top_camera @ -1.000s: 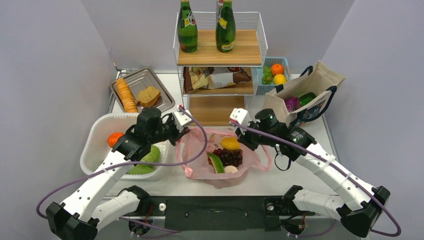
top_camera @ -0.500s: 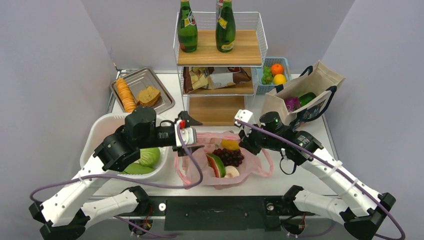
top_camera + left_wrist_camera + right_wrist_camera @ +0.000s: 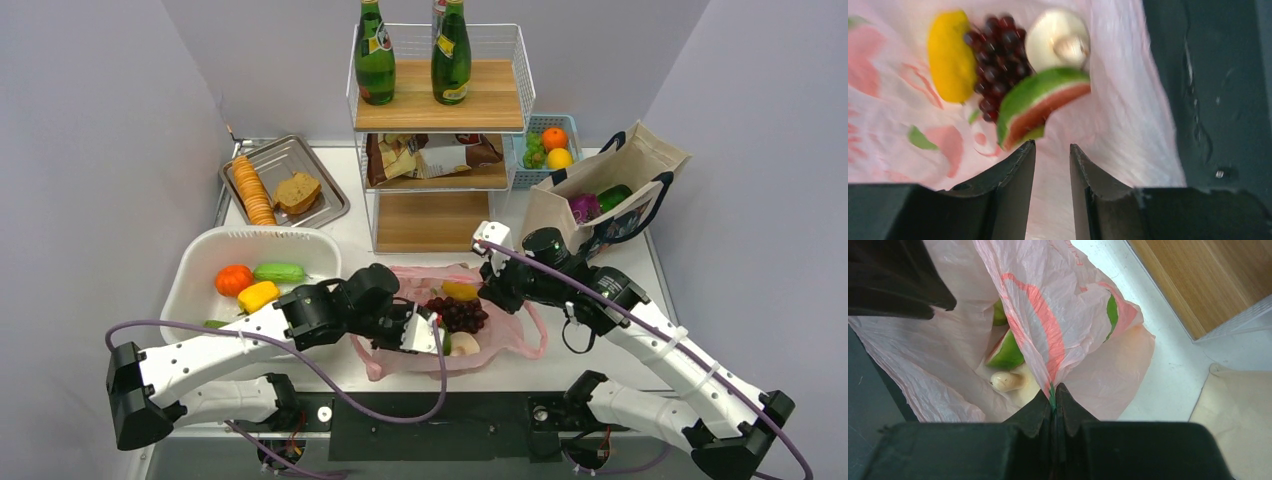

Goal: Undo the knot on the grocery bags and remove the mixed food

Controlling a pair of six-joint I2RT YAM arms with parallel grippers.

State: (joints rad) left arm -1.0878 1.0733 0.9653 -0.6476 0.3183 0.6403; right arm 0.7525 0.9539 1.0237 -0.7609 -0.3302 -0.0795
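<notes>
The pink grocery bag [image 3: 512, 338] lies open at the table's near middle, and no knot shows. Inside lie a watermelon slice [image 3: 1040, 107], dark grapes [image 3: 998, 60], a yellow fruit [image 3: 950, 55] and a tan mushroom [image 3: 1058, 40]. My left gripper [image 3: 435, 338] reaches into the bag's mouth from the left. It is open [image 3: 1052, 146] and empty, with its tips just short of the watermelon slice. My right gripper [image 3: 490, 290] is shut [image 3: 1054, 392] on the bag's far right rim [image 3: 1038, 305] and holds it up.
A white tub [image 3: 200, 262] at left holds an orange [image 3: 233, 279], a green vegetable [image 3: 279, 271] and a yellow item [image 3: 258, 296]. Behind the bag stands a wire shelf [image 3: 440, 100] with bottles. A metal tray [image 3: 320, 195], a blue basket [image 3: 548, 145] and a canvas tote [image 3: 625, 165] are behind.
My left arm left the bag's left rim, swung low toward the front and put its open gripper into the bag's mouth. The right gripper kept its hold and barely moved.
</notes>
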